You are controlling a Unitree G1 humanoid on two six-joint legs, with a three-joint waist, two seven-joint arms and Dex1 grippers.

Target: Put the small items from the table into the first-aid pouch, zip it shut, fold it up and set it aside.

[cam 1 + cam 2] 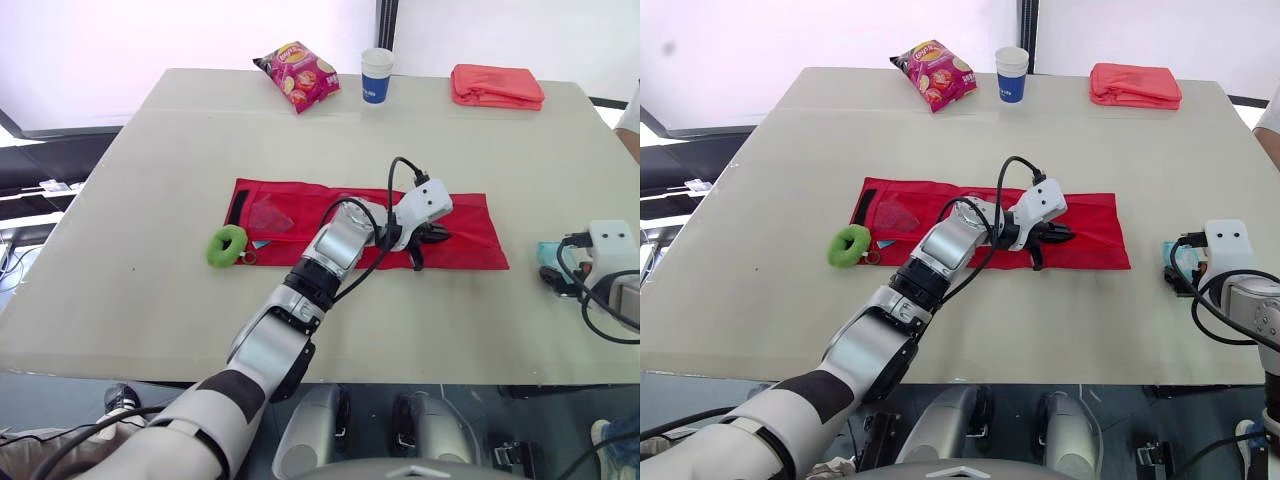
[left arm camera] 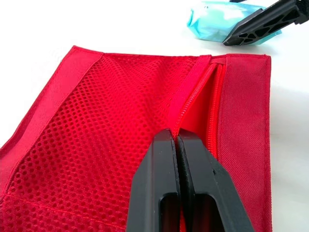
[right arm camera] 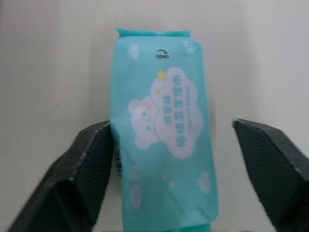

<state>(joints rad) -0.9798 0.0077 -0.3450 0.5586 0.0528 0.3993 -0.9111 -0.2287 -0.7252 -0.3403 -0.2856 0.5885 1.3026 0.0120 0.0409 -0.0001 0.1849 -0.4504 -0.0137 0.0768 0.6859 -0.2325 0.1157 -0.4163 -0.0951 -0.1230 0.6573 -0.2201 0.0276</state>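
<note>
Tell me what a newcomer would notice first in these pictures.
The red pouch lies unfolded flat across the middle of the table, with the left hand down on it, fingers shut right at its zipper. At the table's right edge the right hand stands open on either side of a teal wipes packet. A green ring sits by the pouch's left end.

Silver-grey robot arm
Left arm (image 1: 335, 248): silver shells, black joints, white wrist block (image 1: 425, 202), looping black cable (image 1: 390, 190), black two-finger left gripper (image 1: 432, 237).
</note>
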